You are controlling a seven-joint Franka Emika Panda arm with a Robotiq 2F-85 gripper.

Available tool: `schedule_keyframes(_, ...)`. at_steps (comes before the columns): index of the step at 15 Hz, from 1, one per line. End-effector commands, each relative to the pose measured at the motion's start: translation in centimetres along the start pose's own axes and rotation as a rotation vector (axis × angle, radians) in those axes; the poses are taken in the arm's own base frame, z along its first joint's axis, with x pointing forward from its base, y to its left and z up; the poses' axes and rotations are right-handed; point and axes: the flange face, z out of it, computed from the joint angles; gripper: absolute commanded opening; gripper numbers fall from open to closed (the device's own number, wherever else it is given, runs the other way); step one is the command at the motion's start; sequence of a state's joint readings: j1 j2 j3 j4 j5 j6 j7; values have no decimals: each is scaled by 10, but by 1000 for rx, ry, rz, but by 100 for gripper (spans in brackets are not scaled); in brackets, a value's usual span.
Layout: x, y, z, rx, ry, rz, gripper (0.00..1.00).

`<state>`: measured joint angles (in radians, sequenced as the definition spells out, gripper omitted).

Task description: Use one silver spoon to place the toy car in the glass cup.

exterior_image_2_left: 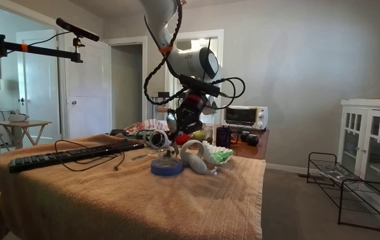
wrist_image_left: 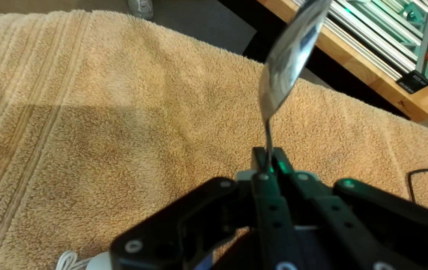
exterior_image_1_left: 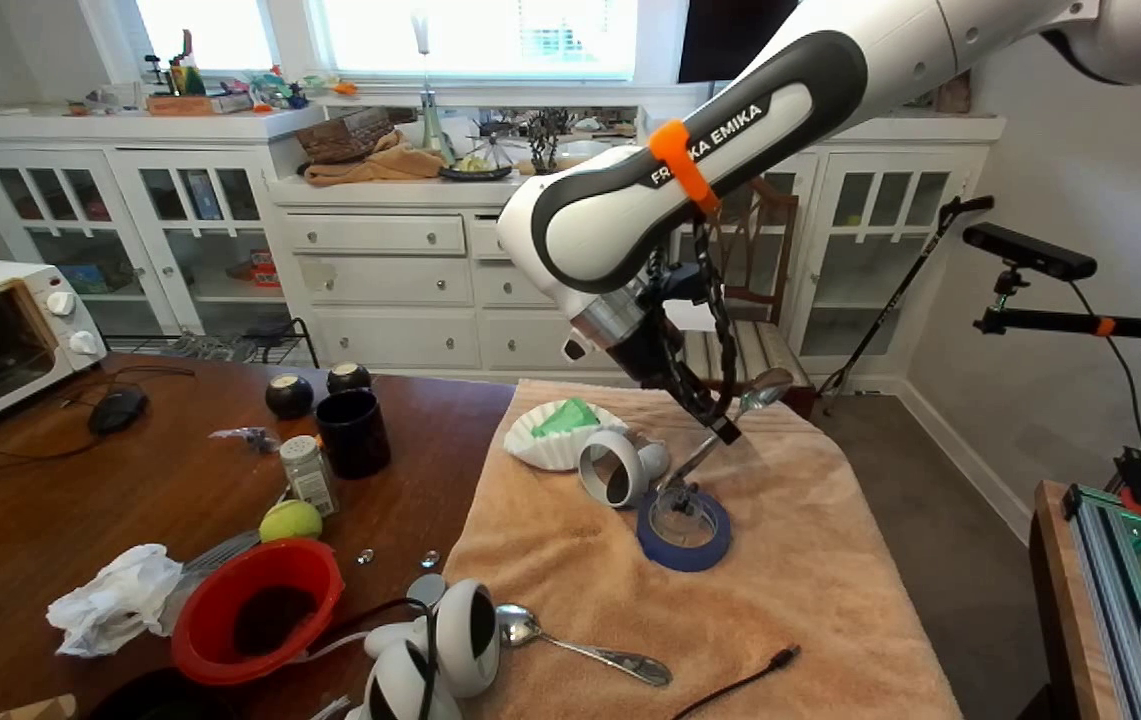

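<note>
The gripper (wrist_image_left: pixel 269 159) clasped a silver spoon (wrist_image_left: pixel 286 69), bowl up: step one done. The likely toy car (exterior_image_2_left: pixel 168 153), small and dark, showed at the glass cup (exterior_image_1_left: pixel 680 523) — inside or still to settle, unclear.

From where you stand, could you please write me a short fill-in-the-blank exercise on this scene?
1. The hand grips a silver spoon whose bowl end sits ____ than its handle end.
2. A second silver spoon lies on a peach-colored ____.
3. The tape ring near the held spoon's handle end is colored ____.
4. The round bowl beside the tennis ball is colored ____.
Missing words: higher; towel; blue; red.
</note>
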<state>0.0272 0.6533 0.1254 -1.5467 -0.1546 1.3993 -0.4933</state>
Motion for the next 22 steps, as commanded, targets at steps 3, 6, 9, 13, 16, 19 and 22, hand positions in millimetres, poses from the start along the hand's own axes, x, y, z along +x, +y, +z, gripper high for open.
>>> schedule_keyframes(3, -10, -9, -10, -5, 38, -9, 1)
schedule_keyframes(6, -13, -10, -11, -4, 30, -4, 1)
schedule_keyframes(9, -15, -12, -6, 1, 0, -11, 1)
schedule_keyframes(13, -16, -13, 1, 16, -41, -10, 1)
schedule_keyframes(16, -20, -13, 6, 25, -65, 2, 1)
schedule_keyframes(19, -26, -13, 5, 32, -80, 15, 1)
schedule_keyframes(22, -31, -14, 3, 34, -94, 32, 1)
